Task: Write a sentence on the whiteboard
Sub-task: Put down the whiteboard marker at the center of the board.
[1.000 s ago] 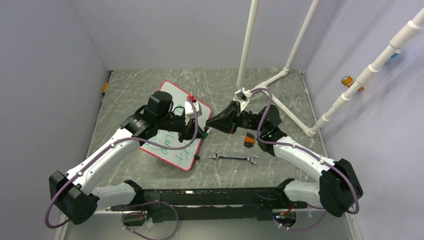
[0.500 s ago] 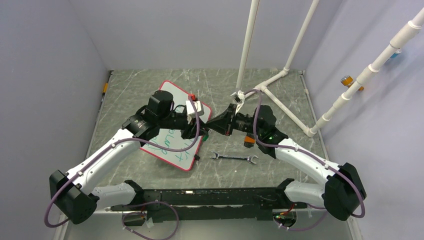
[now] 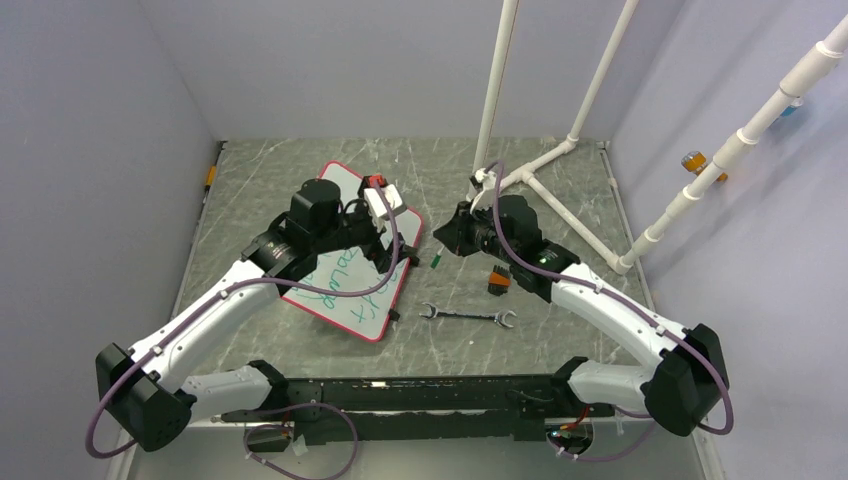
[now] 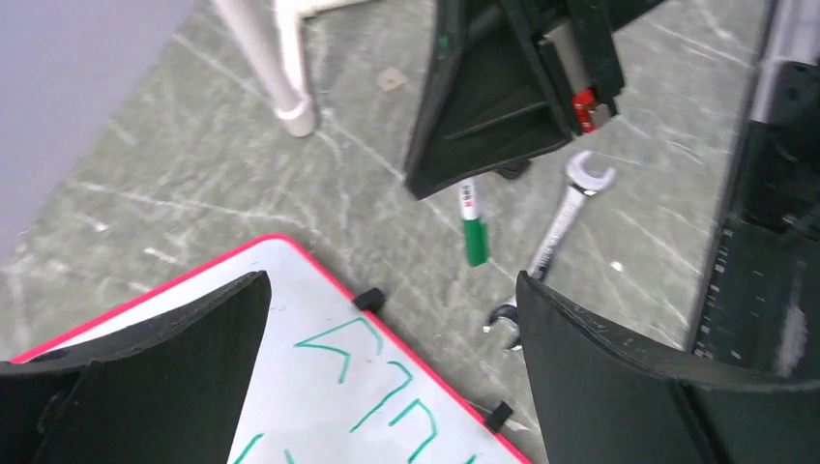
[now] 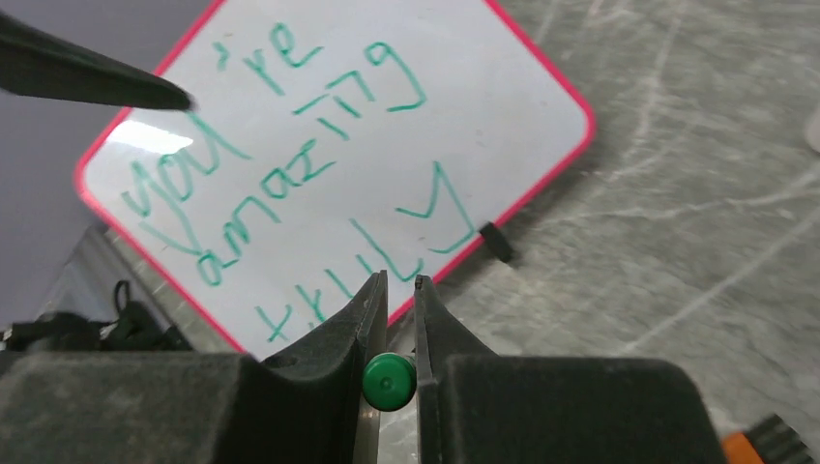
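Left arm (image 3: 200, 320) and right arm (image 3: 610, 305) show white links, black joints, purple cables (image 3: 340, 296).

The right gripper (image 3: 443, 248) is no longer nose to nose with the left gripper (image 4: 392, 280) over the right edge of the whiteboard (image 3: 352, 318). Its arm has drawn back slightly to the right and its wrist has turned, so the jaws now tilt a little down, still close to level and aimed left. The green marker (image 3: 437, 261) now hangs from those jaws just beside the board's right edge, over bare worktop (image 3: 270, 170). The left gripper has shifted toward the far side and its wrist has risen, so more of the sentence (image 3: 345, 283) shows on the board's near half. A clear gap now separates the two grippers.
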You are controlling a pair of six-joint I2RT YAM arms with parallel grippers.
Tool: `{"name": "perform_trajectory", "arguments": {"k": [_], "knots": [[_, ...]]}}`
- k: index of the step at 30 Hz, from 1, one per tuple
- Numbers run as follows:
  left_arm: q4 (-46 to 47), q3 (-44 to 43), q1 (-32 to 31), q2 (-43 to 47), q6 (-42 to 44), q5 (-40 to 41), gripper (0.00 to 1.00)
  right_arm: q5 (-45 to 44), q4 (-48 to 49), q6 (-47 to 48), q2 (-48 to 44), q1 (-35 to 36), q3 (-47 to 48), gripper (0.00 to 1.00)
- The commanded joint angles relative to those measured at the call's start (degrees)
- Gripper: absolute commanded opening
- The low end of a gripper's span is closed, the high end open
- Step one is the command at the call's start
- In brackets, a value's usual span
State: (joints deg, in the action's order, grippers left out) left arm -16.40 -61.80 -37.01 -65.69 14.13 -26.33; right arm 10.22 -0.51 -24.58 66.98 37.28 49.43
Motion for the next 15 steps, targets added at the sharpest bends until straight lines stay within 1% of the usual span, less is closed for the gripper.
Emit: {"name": "perform_trajectory", "arguments": {"k": [1,5,6,7,10,11,12,15], "knots": [[8.0,2.3,-0.2,2.8,-2.4,11.4,0.99,-10.0,-8.2,0.6,2.3,-0.1,4.2,0.00],[12.3,4.6,-0.2,3.5,-6.5,20.7,0.99,-12.4,-11.2,0.6,5.7,-0.1,6.2,0.00],[11.5,4.3,-0.2,3.1,-7.1,24.0,0.99,-12.9,-11.7,0.6,6.4,-0.1,6.7,0.00],[9.9,3.1,-0.2,2.4,-7.7,25.7,0.99,-13.5,-12.3,0.5,7.3,-0.1,7.1,0.00],[2.1,-2.9,-0.2,0.0,-7.8,29.1,0.99,-16.2,-14.2,0.5,9.6,-0.2,8.2,0.00],[0.9,-3.8,-0.2,-0.5,-7.5,30.1,0.99,-17.0,-14.8,0.5,10.5,-0.2,8.5,0.00],[0.1,-4.6,-0.2,-0.7,-7.8,31.6,1.00,-17.8,-15.5,0.5,11.4,-0.2,8.9,0.00],[4.2,-2.1,-0.2,0.9,-9.1,37.2,0.99,-19.9,-17.0,0.6,14.1,-0.3,9.6,0.00]]}}
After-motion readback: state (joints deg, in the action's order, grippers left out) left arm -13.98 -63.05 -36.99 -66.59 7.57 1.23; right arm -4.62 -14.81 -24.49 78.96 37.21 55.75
